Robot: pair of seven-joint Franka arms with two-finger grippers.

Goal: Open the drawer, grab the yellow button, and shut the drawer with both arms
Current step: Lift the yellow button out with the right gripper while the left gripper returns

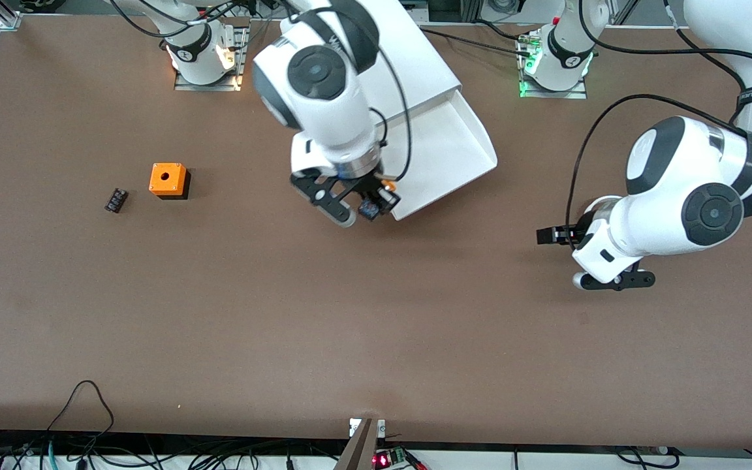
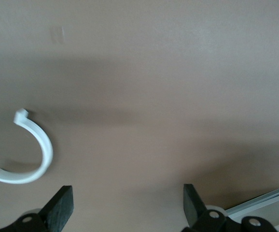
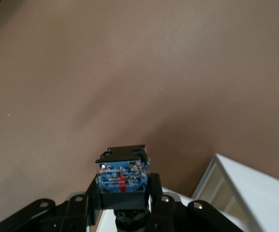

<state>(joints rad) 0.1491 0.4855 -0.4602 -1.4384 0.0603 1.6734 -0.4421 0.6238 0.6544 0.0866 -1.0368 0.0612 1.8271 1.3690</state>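
Note:
The drawer (image 1: pixel 454 143) stands pulled out of the white cabinet (image 1: pixel 415 59), and its white tray shows nothing inside. My right gripper (image 1: pixel 366 205) hangs over the table just off the drawer's front corner, shut on the button (image 1: pixel 369 209). The button's orange cap (image 1: pixel 387 186) points toward the drawer. In the right wrist view the button's blue body (image 3: pixel 122 171) sits clamped in the right gripper (image 3: pixel 123 189), with the drawer's rim (image 3: pixel 255 193) beside it. My left gripper (image 1: pixel 544 235) waits high over the table toward the left arm's end, open with nothing in it (image 2: pixel 128 195).
An orange cube box (image 1: pixel 168 179) with a hole and a small black part (image 1: pixel 115 200) lie toward the right arm's end of the table. A white curved piece (image 2: pixel 35 154) shows in the left wrist view. Cables (image 1: pixel 82 405) hang over the table's front edge.

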